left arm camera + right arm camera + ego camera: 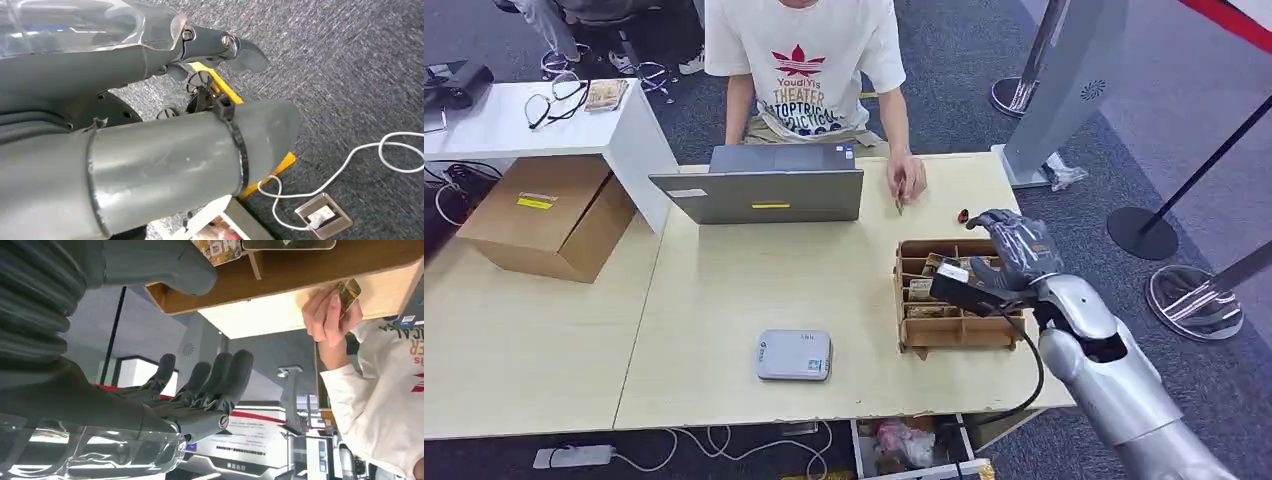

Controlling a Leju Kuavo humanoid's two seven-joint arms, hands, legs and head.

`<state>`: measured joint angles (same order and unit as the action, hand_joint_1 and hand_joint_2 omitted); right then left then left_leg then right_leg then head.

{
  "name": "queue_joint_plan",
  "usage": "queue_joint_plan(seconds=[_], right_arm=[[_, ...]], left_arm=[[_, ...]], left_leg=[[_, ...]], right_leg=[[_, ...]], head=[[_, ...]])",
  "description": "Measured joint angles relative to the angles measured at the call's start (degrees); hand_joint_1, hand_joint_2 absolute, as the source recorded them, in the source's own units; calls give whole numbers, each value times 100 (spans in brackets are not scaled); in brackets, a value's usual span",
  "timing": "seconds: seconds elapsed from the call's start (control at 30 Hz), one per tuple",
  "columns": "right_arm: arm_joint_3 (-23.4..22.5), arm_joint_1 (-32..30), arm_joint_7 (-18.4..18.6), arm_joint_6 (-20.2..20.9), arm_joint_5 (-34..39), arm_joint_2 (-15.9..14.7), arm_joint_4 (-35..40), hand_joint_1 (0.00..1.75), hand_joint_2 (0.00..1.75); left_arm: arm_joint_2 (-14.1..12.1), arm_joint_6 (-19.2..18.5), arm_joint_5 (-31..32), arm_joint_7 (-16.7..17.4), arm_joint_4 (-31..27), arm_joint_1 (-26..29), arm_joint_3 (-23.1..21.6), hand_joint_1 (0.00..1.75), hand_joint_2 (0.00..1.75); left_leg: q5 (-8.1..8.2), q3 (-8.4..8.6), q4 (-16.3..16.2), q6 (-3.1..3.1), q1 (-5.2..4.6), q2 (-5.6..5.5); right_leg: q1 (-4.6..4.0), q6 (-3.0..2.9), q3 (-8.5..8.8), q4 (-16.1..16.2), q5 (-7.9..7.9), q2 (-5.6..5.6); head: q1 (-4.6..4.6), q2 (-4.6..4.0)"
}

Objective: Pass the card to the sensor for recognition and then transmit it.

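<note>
Hovering over the one wooden card box (954, 330) at the table's (724, 300) right edge, the right hand (1014, 245) is seen with fingers (220, 375) spread, nothing held. Cards (921, 290) are stacked in the box compartments; exact count cannot be told. One grey sensor (794, 355) lies left of the box, well apart. Farther back, one laptop (759, 190) stands, and a person's hand (906, 178) pinches one card (348, 292). Left hand (215, 45) hangs over carpet, open and empty.
</note>
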<state>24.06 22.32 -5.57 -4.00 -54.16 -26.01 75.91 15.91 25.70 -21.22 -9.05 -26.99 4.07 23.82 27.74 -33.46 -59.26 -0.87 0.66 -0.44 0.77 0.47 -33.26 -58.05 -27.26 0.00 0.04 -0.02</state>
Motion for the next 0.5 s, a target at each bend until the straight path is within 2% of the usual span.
queue_joint_plan(seconds=[0.13, 0.2, 0.27, 0.3, 0.37, 0.5], right_arm=[[5, -2, 17, 4, 0, 0, -24, 89, 175], [4, -6, 39, 4, 2, 0, -26, 84, 175], [5, -23, 77, 2, 11, -9, -26, 91, 175], [5, -40, 83, 2, 15, -15, -24, 87, 175], [2, -68, 94, 0, 17, -30, -20, 105, 175], [-4, -130, 118, 4, 20, -63, -6, 93, 175]], left_arm=[[22, 4, 15, 37, -77, 18, 18, 0, 0], [28, 4, 22, 66, -107, 19, 37, 0, 0], [33, 2, 31, 70, -122, 18, 72, 0, 0], [35, 0, 33, 74, -129, 18, 79, 0, 0], [35, -4, 46, 74, -136, 16, 103, 0, 0], [33, -20, 68, 74, -136, 14, 159, 0, 0]], left_leg=[[0, 0, 0, 0, 0, 0], [0, 1, 0, 0, 0, 0], [0, 2, 0, 0, 0, 0], [0, 1, 0, 0, 0, 0], [0, 1, -1, 0, 0, 0], [0, 1, 0, 0, 0, 0]], right_leg=[[0, 0, 0, 0, 0, 0], [0, 0, -1, 0, 0, 0], [0, 0, -1, 0, 0, 1], [0, 0, -1, 0, 0, 1], [0, 0, -1, 0, 0, 1], [0, 0, -1, 1, 0, 1]], head=[[0, 0], [0, 0], [0, 0], [0, 0], [0, 0], [0, 0]])
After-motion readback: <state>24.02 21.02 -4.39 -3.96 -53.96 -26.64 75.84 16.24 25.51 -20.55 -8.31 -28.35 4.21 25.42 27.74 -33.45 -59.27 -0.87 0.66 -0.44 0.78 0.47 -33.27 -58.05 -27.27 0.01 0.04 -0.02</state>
